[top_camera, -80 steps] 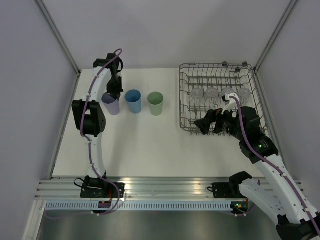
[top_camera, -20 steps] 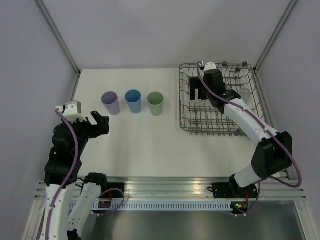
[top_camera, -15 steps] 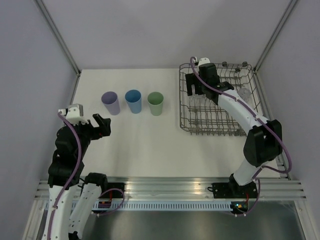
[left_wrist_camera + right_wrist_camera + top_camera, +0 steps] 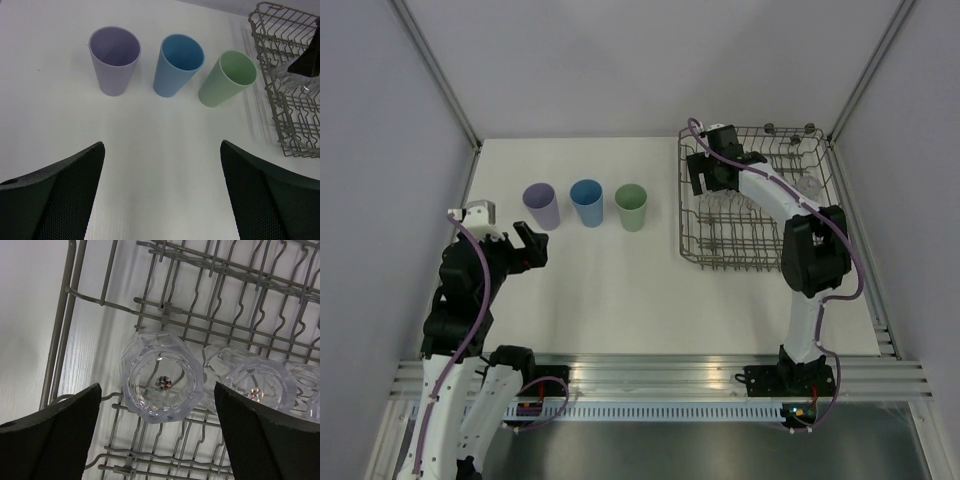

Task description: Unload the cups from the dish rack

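Observation:
Three tumblers stand upright in a row on the table: lavender [image 4: 541, 206] [image 4: 115, 67], blue [image 4: 586, 202] [image 4: 177, 65], pale green [image 4: 631, 207] [image 4: 227, 79]. At the back right, the grey wire dish rack [image 4: 720, 263] [image 4: 62, 315] holds clear glasses. My right gripper [image 4: 709, 178] [image 4: 157, 390] hangs open over the rack's left end, above the leftmost glass [image 4: 161, 382]. Its fingers straddle that glass without touching it. More glasses [image 4: 250, 385] lie to that one's right. My left gripper [image 4: 527, 250] [image 4: 162, 145] is open and empty, nearer than the tumblers.
The right arm reaches across the rack from the near right and hides part of its inside in the top view. Grey walls with metal posts close in the white table [image 4: 620, 290] on three sides.
The right arm has swung from the rack's front to its back left end, over the leftmost glass. The left arm has pulled back from the lavender tumbler to the near left.

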`<act>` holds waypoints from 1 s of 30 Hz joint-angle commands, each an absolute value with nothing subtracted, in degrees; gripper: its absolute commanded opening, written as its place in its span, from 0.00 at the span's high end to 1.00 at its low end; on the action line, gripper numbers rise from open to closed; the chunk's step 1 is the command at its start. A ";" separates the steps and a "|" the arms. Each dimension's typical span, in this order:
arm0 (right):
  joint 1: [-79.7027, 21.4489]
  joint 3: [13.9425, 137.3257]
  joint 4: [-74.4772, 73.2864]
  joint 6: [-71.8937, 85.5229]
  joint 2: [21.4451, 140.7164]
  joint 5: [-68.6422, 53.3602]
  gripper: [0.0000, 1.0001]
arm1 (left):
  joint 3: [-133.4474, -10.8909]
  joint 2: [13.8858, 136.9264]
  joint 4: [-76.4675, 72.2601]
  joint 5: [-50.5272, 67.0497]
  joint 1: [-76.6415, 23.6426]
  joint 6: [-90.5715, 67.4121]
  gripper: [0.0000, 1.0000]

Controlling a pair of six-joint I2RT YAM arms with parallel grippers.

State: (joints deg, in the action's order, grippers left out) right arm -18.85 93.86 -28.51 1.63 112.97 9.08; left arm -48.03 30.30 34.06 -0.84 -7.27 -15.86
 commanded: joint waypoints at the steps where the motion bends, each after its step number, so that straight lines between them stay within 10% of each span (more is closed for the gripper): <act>1: -18.37 97.64 -29.44 0.53 114.43 9.06 0.02 | -48.08 31.46 31.29 2.19 -7.47 -16.35 0.00; 11: -17.58 100.02 -31.38 0.62 118.04 8.71 0.09 | -47.99 31.82 31.20 3.16 -7.47 -16.17 0.00; 30: -17.58 101.34 -33.14 -0.53 113.04 6.59 0.57 | -47.99 31.64 31.29 3.43 -7.47 -15.91 0.00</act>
State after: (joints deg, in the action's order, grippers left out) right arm -17.72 98.74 -32.53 -0.45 117.95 7.18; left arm -48.03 31.62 33.69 2.13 -7.27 -15.84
